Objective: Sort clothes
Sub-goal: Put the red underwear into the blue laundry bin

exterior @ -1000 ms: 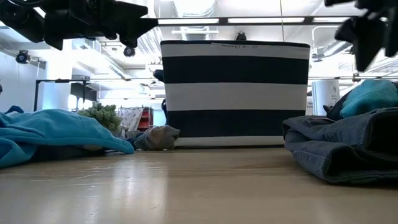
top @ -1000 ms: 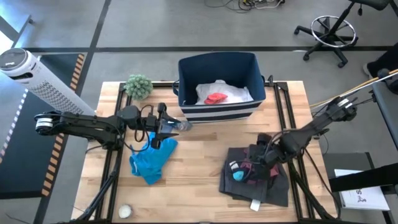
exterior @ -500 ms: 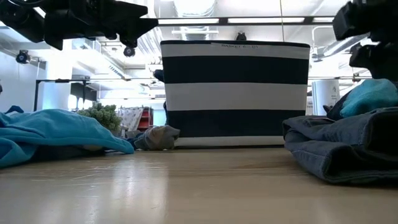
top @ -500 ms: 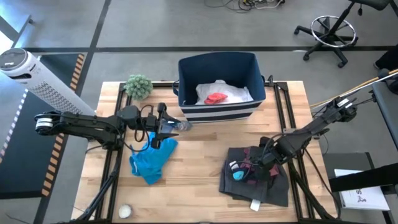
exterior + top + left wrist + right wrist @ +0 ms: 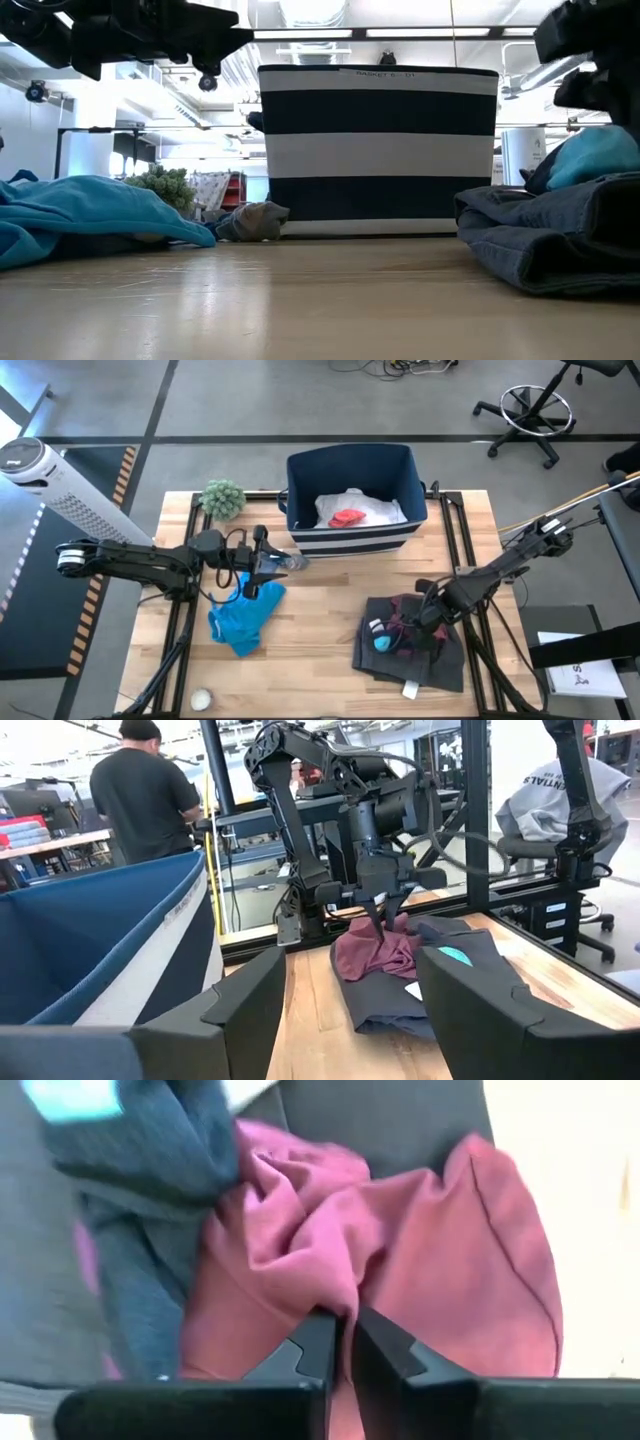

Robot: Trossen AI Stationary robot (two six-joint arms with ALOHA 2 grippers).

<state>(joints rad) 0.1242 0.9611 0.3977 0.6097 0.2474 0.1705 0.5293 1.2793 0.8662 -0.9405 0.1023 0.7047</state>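
Maroon cloth (image 5: pixel 400 1270) pinched in my right tool (image 5: pixel 340 1330).
Next I judge: lift it clear, carry to bin (image 5: pixel 350 490); left tool (image 5: pixel 268 567) open, waiting.

left arm reaches in from 9 o'clock, stretched flat toward the middle, left gripper (image 5: pixel 283 564) with fingers spread wide and nothing in them. right arm angles in from 3 o'clock, right gripper (image 5: pixel 343 1342) pointing down, fingers pinched together on the maroon cloth (image 5: pixel 400 1250)
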